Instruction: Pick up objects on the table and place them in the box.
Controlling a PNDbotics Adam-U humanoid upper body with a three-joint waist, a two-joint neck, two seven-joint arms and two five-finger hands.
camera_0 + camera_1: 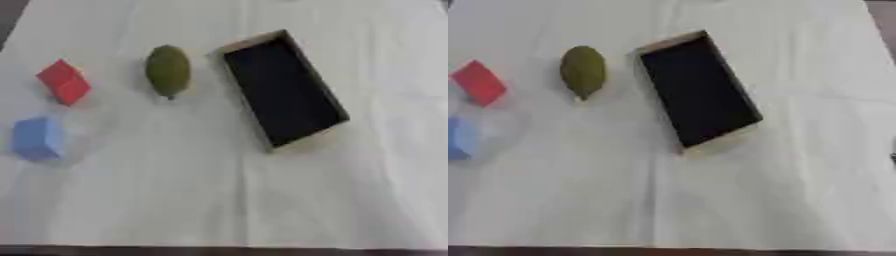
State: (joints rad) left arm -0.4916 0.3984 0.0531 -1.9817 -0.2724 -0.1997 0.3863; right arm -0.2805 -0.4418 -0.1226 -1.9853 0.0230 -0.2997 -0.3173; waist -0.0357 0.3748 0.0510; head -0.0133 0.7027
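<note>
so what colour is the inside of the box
Black inside the box, with a light tan rim; the left eye view shows it best.

One box (282,88), dark inside with a pale rim, lies on the bench (219,200). Three loose things lie to its left: one green oval fruit (168,70) nearest it, one red block (64,82) farther left, and one blue block (37,138) below the red.

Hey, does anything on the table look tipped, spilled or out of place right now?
Nothing spilled or damaged. The box lies askew to the table's edge, and the red block sits turned cornerwise. No robot hand shows.
</note>
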